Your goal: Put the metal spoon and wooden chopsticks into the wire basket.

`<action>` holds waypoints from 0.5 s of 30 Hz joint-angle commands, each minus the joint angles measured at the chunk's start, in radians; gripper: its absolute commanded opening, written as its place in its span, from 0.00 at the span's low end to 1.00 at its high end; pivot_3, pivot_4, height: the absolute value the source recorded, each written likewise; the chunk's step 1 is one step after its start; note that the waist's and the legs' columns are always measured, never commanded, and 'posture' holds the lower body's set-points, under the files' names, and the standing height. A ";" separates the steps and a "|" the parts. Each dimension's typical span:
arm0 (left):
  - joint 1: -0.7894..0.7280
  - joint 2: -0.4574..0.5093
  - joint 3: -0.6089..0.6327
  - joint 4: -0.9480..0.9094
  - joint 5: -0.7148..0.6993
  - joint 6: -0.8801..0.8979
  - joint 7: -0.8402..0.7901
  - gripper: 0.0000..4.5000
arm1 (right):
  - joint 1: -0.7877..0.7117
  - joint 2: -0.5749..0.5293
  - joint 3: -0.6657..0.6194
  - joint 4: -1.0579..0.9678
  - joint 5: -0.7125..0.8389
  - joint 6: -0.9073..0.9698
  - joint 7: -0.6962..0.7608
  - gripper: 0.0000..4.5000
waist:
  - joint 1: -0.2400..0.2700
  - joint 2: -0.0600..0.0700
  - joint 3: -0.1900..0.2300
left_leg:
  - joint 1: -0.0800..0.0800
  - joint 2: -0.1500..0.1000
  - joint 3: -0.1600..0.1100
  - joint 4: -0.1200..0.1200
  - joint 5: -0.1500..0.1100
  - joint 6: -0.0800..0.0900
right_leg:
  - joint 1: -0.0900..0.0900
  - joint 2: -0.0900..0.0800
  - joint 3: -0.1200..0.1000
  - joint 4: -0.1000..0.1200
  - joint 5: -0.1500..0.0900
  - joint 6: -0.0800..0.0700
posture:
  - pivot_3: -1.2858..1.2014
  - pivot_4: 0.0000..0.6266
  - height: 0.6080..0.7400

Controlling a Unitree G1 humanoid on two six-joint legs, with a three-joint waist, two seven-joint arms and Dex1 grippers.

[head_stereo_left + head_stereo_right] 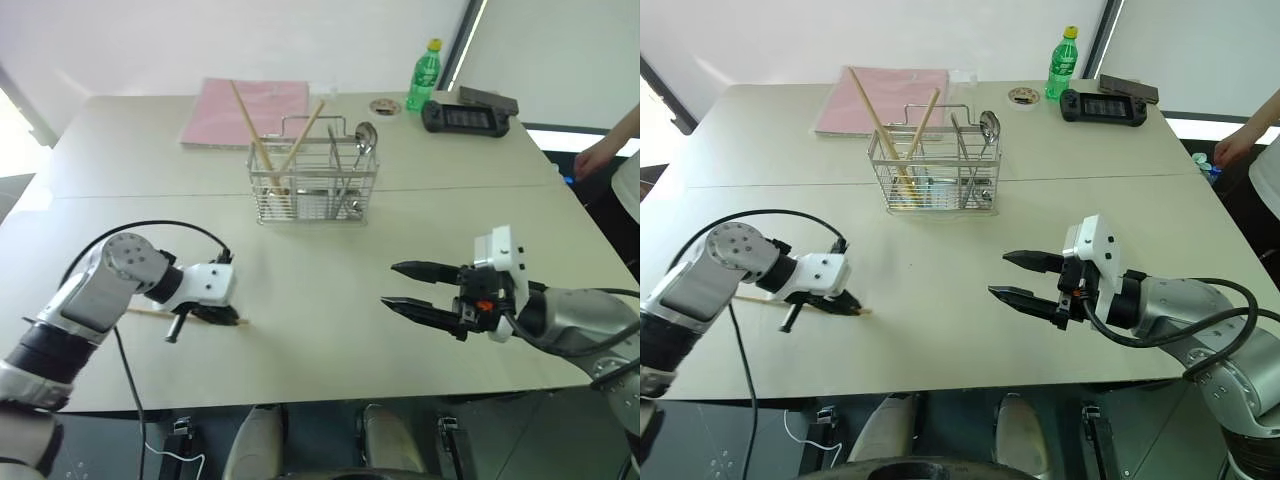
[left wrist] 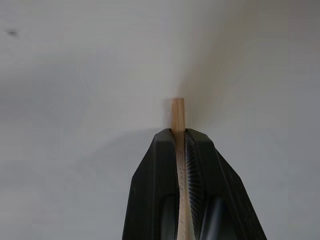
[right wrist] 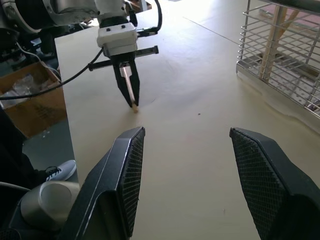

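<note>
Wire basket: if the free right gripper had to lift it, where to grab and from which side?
Take the arched top handle of the wire basket, coming from above. It spans the middle, so the load should hang level. The right gripper is open and empty. The chopsticks and spoon lean out on either side, so descend between them.

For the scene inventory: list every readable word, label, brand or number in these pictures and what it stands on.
No text can be read anywhere.
Green bottle: has a label, too small to read.
Black handheld console: screen shows nothing legible.
Round lid beside the bottle: markings blurred.
Pink folder, basket, grippers: no lettering visible.
</note>
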 commanded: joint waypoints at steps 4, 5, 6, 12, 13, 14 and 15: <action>-0.305 -0.188 0.374 0.089 -0.266 0.314 0.364 0.01 | 0.016 -0.004 -0.023 -0.007 -0.009 -0.027 0.023 0.62 | 0.004 -0.004 0.002 | -0.002 0.000 -0.003 0.006 0.000 0.000 | 0.002 0.001 -0.002 0.000 0.002 0.004 | 0.52 0.24 0.94; -0.346 -0.210 0.423 0.110 -0.298 0.359 0.424 0.01 | 0.016 -0.003 -0.023 -0.007 -0.009 -0.027 0.024 0.62 | -0.001 -0.004 0.002 | -0.001 0.000 -0.002 0.006 -0.001 0.002 | 0.004 0.000 -0.002 0.000 0.002 0.005 | 0.52 0.24 0.94; -0.395 -0.232 0.479 0.137 -0.333 0.410 0.489 0.01 | 0.014 -0.003 -0.022 -0.007 -0.009 -0.026 0.023 0.62 | -0.006 -0.004 0.002 | 0.000 0.000 -0.002 0.006 -0.002 0.003 | 0.004 0.001 -0.002 0.000 0.002 0.006 | 0.52 0.24 0.94; -0.594 -0.297 0.626 0.289 -0.396 0.399 0.707 0.01 | -0.011 0.001 -0.010 -0.006 -0.004 -0.015 0.013 0.62 | -0.020 -0.004 0.002 | 0.002 0.000 -0.003 0.006 -0.002 0.004 | 0.005 0.001 -0.003 0.003 0.001 0.008 | 0.52 0.24 0.94; -0.623 -0.312 0.618 0.326 -0.383 0.361 0.720 0.01 | -0.018 0.002 -0.006 -0.004 -0.004 -0.013 0.011 0.62 | -0.019 -0.004 0.002 | 0.002 0.000 -0.003 0.006 -0.002 0.004 | 0.005 0.001 -0.002 0.003 0.001 0.008 | 0.52 0.24 0.94; -0.652 -0.333 0.611 0.366 -0.374 0.317 0.728 0.01 | -0.024 0.003 -0.003 -0.001 -0.005 -0.012 0.010 0.62 | -0.016 -0.004 0.002 | 0.002 0.000 -0.003 0.006 -0.002 0.004 | 0.005 0.001 -0.002 0.003 0.001 0.008 | 0.52 0.24 0.94; -0.672 -0.347 0.606 0.394 -0.369 0.286 0.732 0.01 | -0.028 0.004 -0.001 0.001 -0.006 -0.011 0.009 0.62 | -0.013 -0.004 0.002 | 0.002 0.000 -0.003 0.007 -0.002 0.004 | 0.005 0.001 -0.002 0.003 0.001 0.008 | 0.52 0.24 0.94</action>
